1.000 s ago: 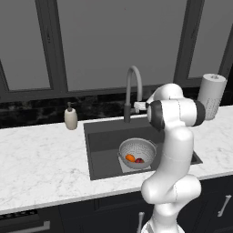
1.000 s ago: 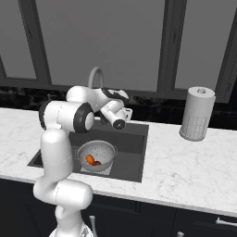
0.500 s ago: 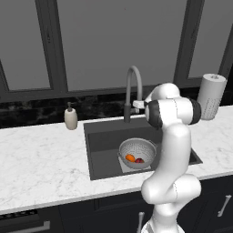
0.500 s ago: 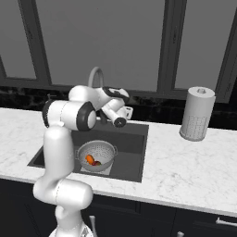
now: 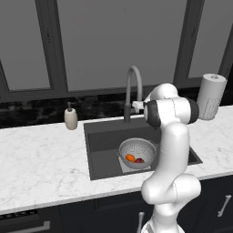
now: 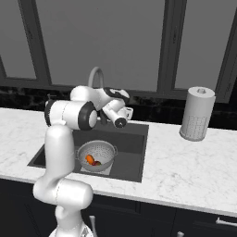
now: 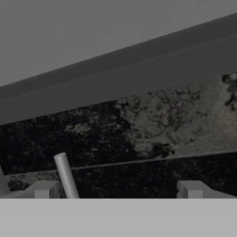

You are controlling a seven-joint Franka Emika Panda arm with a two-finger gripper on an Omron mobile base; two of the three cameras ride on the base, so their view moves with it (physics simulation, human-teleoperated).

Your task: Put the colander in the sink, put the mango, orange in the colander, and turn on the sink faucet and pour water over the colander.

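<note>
the gripper (image 6: 126, 112) stands wide open and empty near the sink faucet (image 5: 132, 88), likely to work its handle, since the colander (image 5: 138, 152) holding the orange (image 5: 130, 158) and mango (image 5: 139, 160) already sits in the sink (image 5: 98, 141).

From the left base camera, the arm (image 5: 170, 150) hid the sink's (image 5: 102, 150) 3 o'clock side and the colander's (image 5: 138, 152) right rim from you. The mango (image 5: 139, 160) was too small for you to make out its markings.

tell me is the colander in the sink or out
In: the colander sits upright on the sink floor, holding the orange and mango.
</note>
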